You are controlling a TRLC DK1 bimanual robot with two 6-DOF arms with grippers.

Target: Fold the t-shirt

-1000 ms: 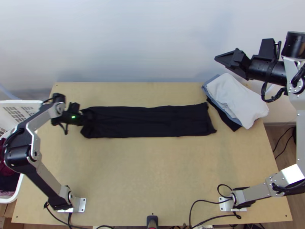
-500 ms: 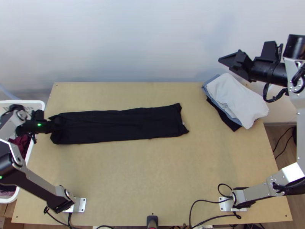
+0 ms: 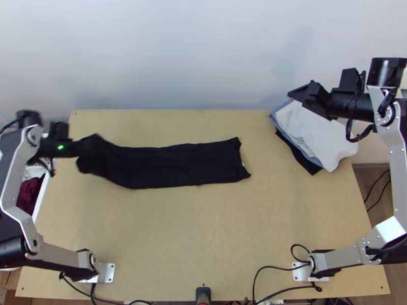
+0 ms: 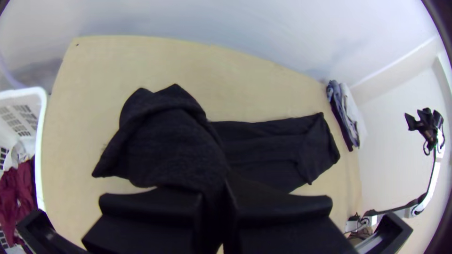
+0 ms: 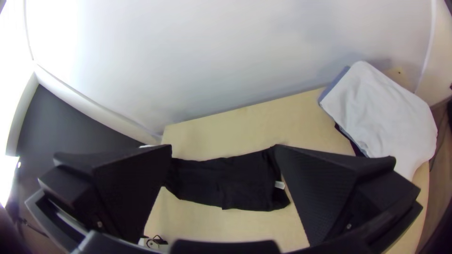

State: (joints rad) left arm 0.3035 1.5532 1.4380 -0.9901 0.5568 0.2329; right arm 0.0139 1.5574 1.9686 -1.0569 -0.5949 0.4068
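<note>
**Black cloth t-shirt (image 3: 183, 165) folded into a long strip, one end raised**

The strip runs across the tabletop (image 3: 203, 229), its end on the left arm's side lifted and pinched in the left end effector (image 3: 75, 147). That end bunches into loose, drooping folds; the rest lies nearly flat, softly creased. At the opposite end the edge is uneven, and a small white tag (image 5: 279, 185) shows.

Wooden table (image 3: 203, 234), folded clothes stack (image 3: 318, 136), white basket (image 4: 40, 141), maroon cloth (image 4: 18, 188) inside
</note>
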